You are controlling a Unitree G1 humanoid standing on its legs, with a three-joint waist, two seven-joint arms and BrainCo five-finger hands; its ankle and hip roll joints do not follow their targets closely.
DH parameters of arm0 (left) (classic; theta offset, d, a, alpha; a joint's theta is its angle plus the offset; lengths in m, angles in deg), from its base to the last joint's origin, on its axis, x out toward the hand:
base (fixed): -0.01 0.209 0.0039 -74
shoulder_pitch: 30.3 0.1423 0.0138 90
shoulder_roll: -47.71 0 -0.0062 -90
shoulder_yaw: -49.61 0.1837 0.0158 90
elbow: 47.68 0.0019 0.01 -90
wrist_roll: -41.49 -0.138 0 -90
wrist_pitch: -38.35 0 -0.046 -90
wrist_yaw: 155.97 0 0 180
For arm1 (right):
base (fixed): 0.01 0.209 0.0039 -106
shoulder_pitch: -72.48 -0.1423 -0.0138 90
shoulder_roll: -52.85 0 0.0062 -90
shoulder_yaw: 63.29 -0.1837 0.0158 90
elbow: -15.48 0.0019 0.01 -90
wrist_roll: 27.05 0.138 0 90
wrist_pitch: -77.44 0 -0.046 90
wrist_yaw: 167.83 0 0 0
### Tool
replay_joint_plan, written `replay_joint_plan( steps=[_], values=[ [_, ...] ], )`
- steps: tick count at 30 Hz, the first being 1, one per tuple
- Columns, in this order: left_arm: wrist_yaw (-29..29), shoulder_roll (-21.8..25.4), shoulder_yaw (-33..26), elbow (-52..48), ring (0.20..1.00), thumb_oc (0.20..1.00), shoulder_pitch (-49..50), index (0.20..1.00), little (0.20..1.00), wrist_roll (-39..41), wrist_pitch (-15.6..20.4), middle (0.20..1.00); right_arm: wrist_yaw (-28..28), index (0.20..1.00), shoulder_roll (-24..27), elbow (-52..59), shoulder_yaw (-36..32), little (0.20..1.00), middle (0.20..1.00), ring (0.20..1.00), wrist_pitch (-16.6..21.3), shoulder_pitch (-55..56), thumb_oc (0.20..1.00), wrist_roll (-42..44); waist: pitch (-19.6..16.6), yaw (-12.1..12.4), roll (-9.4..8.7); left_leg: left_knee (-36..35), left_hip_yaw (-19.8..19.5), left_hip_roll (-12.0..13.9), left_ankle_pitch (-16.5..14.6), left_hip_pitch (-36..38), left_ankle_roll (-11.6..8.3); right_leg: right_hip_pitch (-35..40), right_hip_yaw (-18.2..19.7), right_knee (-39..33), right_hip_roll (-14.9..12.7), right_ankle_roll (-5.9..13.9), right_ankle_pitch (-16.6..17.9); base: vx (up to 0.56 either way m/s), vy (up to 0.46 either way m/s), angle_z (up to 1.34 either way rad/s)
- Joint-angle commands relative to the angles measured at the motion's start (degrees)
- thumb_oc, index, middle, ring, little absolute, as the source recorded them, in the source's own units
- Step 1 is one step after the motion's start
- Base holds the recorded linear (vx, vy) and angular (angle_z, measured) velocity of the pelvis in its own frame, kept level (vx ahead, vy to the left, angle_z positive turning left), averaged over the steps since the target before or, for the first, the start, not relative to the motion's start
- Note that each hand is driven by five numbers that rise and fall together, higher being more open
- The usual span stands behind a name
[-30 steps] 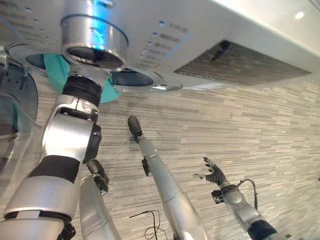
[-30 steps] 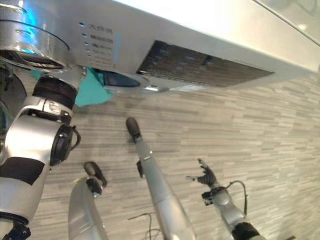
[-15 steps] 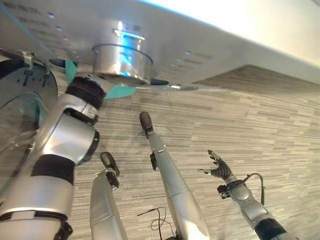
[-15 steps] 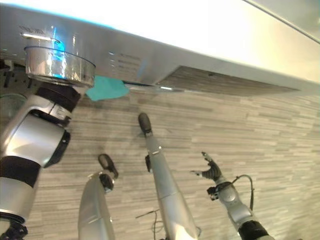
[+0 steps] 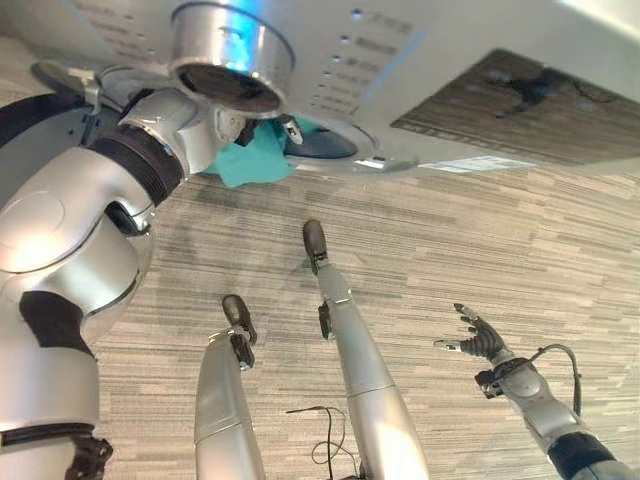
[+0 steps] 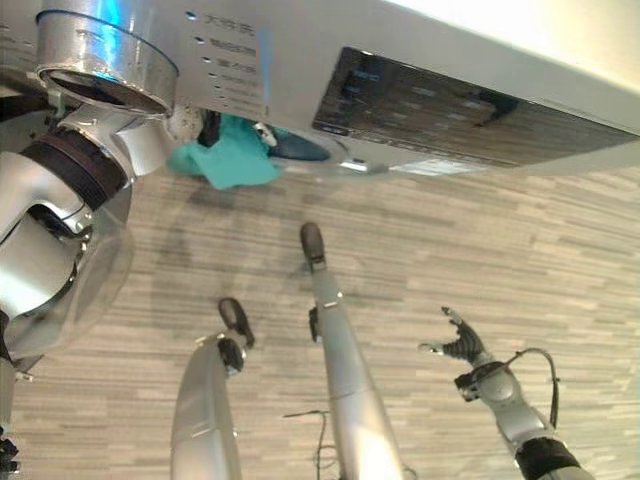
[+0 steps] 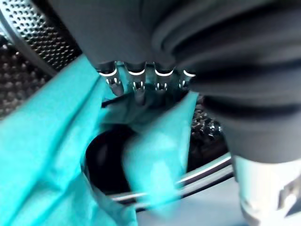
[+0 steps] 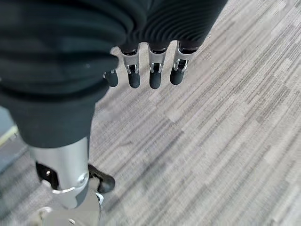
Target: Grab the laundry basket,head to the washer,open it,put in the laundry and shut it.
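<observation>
The floor point(image 5: 480, 240) is carpet of grey and beige strips, running across the whole scene. Bright light glares at the far right, above a dark glossy panel point(image 6: 470, 105).

- The left hand point(image 5: 262, 128) sits at the mouth of the silver front-loading washing machine point(image 5: 420, 60); its fingers point(image 7: 139, 96) are spread open over folds of the teal cloth garment point(image 7: 51, 155).
- The teal cloth garment is cut off by the left wrist view's edge, and part of it is hidden under the left hand in the head views.
- The perforated steel drum point(image 7: 33, 28) shows in small patches past the cloth; its dark inside is unreadable.
- The washing machine's top and right end run out of frame.
</observation>
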Motion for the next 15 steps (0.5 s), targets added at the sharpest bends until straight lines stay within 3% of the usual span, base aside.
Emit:
replay_joint_plan(
  steps=[1, 10, 11, 12, 13, 15],
  values=[
    [-4.5, -1.3, -8.7, -7.9, 1.000, 1.000, -13.5, 1.000, 1.000, -2.2, 2.8, 1.000, -0.3, 1.000, 1.7, -2.8, 0.0, 1.000, 1.000, 1.000, 0.3, 2.8, 1.000, 1.7, -2.0, -2.3, 5.48, -4.0, -1.4, 0.6, 1.3, 4.0, 4.07, 6.1, -5.3, -1.7, 3.2, 0.57, -8.8, -0.02, 0.004, 0.10],
    [-1.9, 11.1, -12.6, -29.5, 1.000, 1.000, -1.4, 1.000, 1.000, 8.2, 8.6, 1.000, 0.3, 1.000, 0.1, -1.5, -0.8, 1.000, 1.000, 1.000, 0.3, 5.8, 1.000, 0.7, -1.8, -0.2, 5.55, -4.5, -2.3, 0.2, 2.5, 5.3, 3.52, 9.0, -6.4, -2.5, 1.9, 0.25, -8.6, -0.03, 0.011, 0.04],
    [-0.5, 12.6, -13.3, -32.5, 1.000, 1.000, 1.3, 1.000, 1.000, 11.8, 9.5, 1.000, 0.0, 1.000, 0.0, -1.3, -1.0, 1.000, 1.000, 1.000, 0.2, 6.0, 1.000, 0.3, -1.7, 0.0, 5.50, -4.8, -2.4, 0.1, 2.6, 5.6, 3.47, 9.5, -6.5, -2.6, 1.7, 0.24, -8.5, -0.06, 0.017, 0.04],
    [3.1, 16.9, -14.0, -40.1, 1.000, 1.000, 8.4, 1.000, 1.000, 22.8, 11.5, 1.000, -0.2, 1.000, -0.6, -0.8, -1.6, 1.000, 1.000, 1.000, -0.3, 7.4, 1.000, -0.6, -1.6, 0.7, 5.57, -5.8, -2.7, -0.2, 2.9, 7.4, 3.44, 11.1, -6.9, -3.0, 0.9, 0.27, -8.2, -0.04, 0.017, 0.04],
    [3.2, 17.3, -14.3, -40.5, 1.000, 1.000, 8.7, 1.000, 1.000, 23.0, 11.4, 1.000, -0.2, 1.000, -0.5, -0.7, -1.5, 1.000, 1.000, 1.000, -0.3, 7.4, 1.000, -0.7, -1.6, 0.5, 5.60, -5.9, -2.7, -0.2, 2.9, 7.6, 3.44, 11.2, -6.9, -3.1, 0.8, 0.27, -8.1, -0.04, 0.020, 0.08],
    [6.4, 18.6, -17.5, -48.1, 1.000, 1.000, 22.0, 1.000, 1.000, 34.1, 11.8, 1.000, -0.3, 1.000, -1.9, -1.7, -0.9, 1.000, 1.000, 1.000, -0.5, 9.1, 1.000, -1.6, -1.3, 1.1, 4.71, -7.4, -3.0, -0.8, 3.4, 9.4, 3.33, 13.5, -7.4, -4.0, 0.1, 0.11, -7.6, -0.07, 0.020, 0.27]
  ],
)
